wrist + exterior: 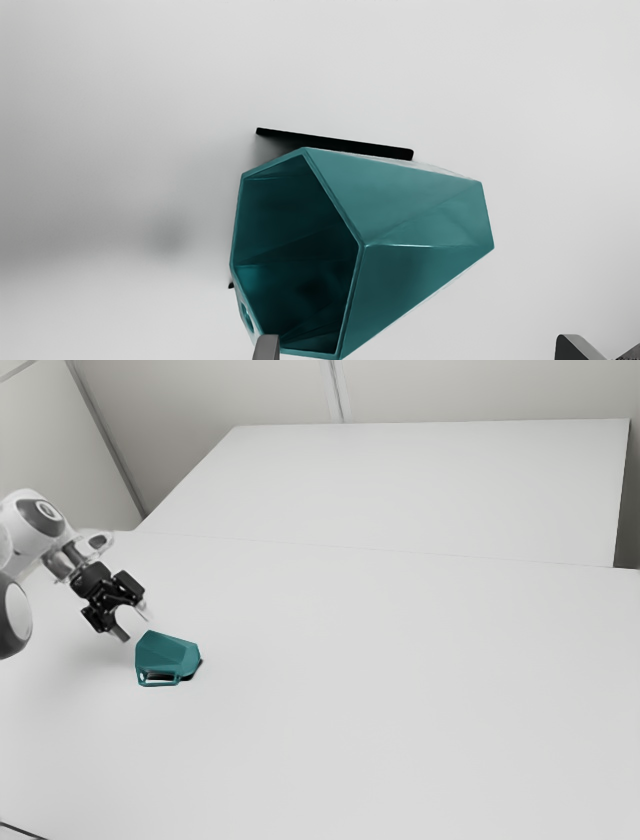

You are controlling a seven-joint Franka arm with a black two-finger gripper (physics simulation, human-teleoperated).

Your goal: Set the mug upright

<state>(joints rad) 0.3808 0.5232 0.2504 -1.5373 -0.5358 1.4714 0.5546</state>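
Observation:
Beside the teal mug (167, 652), on the exterior view's left, the gripper (134, 627) is open, its fingers apart and slanting down to the table. The faceted mug lies on its side with its handle (158, 682) toward the exterior view's bottom. In the wrist view the mug (400, 210) shows its dark hollow mouth, and one fingertip of the gripper (420, 347) overlaps the rim near the handle. The other fingertip is well apart from the mug. Whether a finger touches the mug, I cannot tell.
A thin black strip (340, 143) shows along one side of the mug. The white table (400, 690) extends around it, with another white surface (420, 490) behind. A dark cable-like line (22, 831) crosses the exterior view's lower left corner.

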